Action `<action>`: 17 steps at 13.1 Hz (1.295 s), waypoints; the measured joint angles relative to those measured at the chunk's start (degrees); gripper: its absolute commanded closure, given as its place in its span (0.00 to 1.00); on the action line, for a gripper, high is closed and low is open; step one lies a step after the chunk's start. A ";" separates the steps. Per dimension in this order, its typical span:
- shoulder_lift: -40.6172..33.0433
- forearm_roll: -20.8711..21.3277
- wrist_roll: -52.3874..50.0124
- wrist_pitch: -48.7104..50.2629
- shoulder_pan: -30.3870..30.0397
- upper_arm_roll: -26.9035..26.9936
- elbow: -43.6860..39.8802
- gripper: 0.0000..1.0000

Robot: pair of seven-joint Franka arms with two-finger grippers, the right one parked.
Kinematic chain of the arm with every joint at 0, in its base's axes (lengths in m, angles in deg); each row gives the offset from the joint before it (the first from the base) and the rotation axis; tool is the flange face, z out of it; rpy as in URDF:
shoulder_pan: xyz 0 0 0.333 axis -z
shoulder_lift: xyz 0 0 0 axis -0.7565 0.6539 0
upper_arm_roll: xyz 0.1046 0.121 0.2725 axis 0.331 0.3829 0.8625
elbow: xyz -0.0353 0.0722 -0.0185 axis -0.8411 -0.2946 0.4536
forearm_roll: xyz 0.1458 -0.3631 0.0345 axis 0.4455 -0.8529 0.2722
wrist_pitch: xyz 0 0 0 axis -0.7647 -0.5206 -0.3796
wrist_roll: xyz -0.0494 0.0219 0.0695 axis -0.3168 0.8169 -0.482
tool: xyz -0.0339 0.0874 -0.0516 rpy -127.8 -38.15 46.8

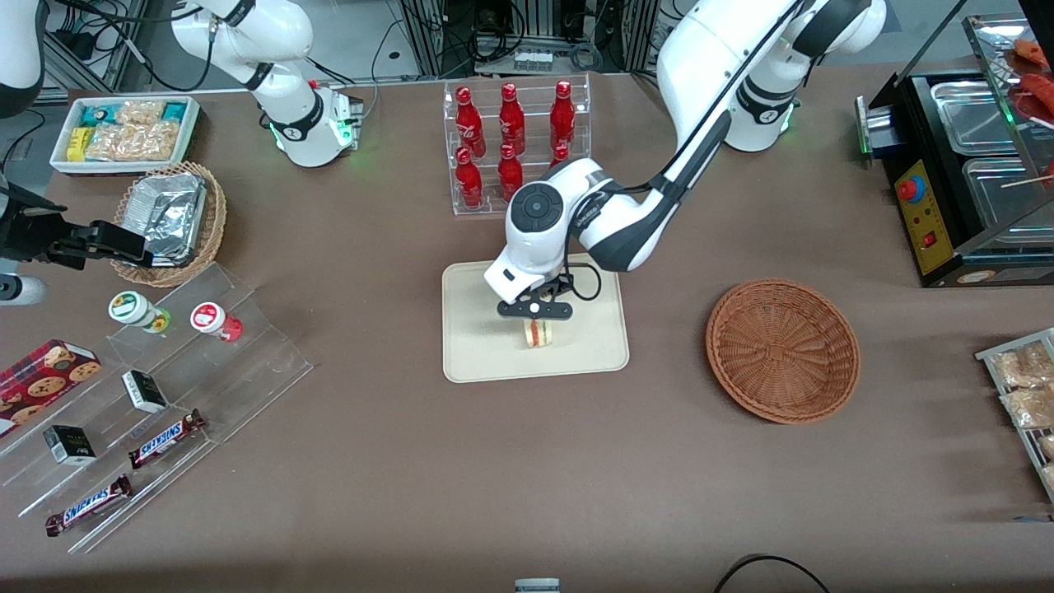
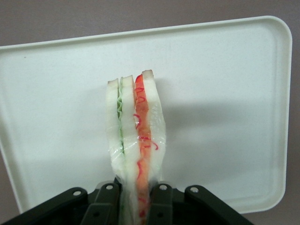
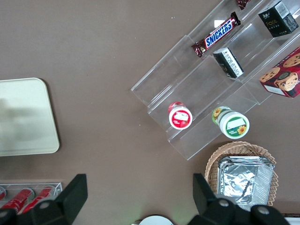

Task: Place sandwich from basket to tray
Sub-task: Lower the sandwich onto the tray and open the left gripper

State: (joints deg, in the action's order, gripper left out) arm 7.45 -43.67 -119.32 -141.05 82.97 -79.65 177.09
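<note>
The sandwich (image 1: 538,333) is a cream wedge with red and green filling, wrapped in clear film. My left gripper (image 1: 535,319) is shut on it and holds it over the middle of the cream-beige tray (image 1: 473,346), at or just above the tray's surface. In the left wrist view the sandwich (image 2: 136,126) sticks out from between the black fingers (image 2: 160,206), with the tray (image 2: 225,93) under it. The reddish-brown wicker basket (image 1: 782,350) stands empty on the table toward the working arm's end, apart from the tray.
A clear rack of red cola bottles (image 1: 515,140) stands farther from the front camera than the tray. Clear stepped shelves with snack bars and cups (image 1: 156,395), a tan foil-filled basket (image 1: 169,221) and a white snack bin (image 1: 123,132) lie toward the parked arm's end. A black food warmer (image 1: 963,181) stands at the working arm's end.
</note>
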 measured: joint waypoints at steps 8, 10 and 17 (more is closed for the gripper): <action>2.70 0.05 -0.43 -1.02 1.68 -0.01 -0.17 0.00; 2.67 0.08 -0.55 -0.96 1.79 0.13 -0.68 0.00; -8.25 0.10 -1.19 13.29 -1.22 4.67 -3.74 0.00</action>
State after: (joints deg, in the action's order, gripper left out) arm -0.80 -43.57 -120.51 -127.77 81.75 -74.98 173.35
